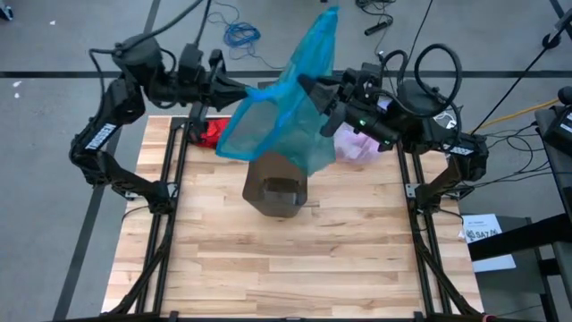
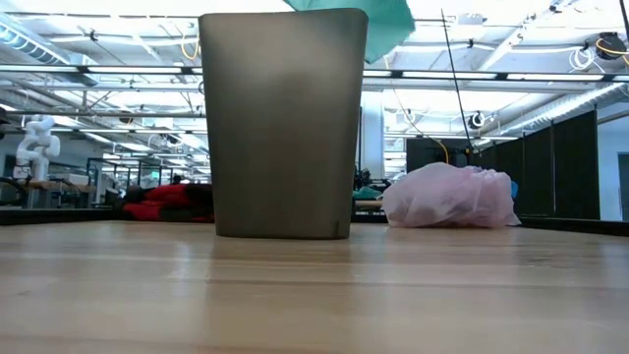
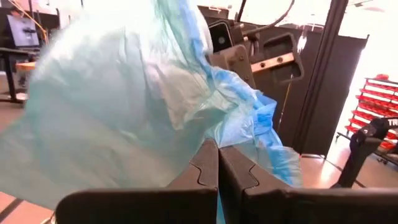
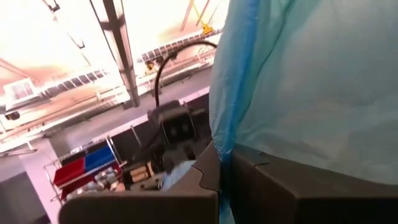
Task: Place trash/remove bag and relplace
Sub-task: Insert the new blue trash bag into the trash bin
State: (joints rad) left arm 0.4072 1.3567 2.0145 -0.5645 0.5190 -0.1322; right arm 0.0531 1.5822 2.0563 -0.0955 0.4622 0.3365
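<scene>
Teal-green plastic bag (image 1: 286, 107) is hanging stretched above the bin (image 1: 277, 185), the left gripper (image 1: 253, 90) and right gripper (image 1: 308, 87) each pinching an edge; the lilac-pink bag (image 2: 450, 197) is lying bunched on the table (image 1: 268, 259) beside the bin.

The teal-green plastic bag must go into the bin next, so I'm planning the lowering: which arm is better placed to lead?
Probably either. The right gripper pinches the teal-green plastic bag above the grey-brown plastic bin; the left gripper pinches its edge about as near the bin.
</scene>
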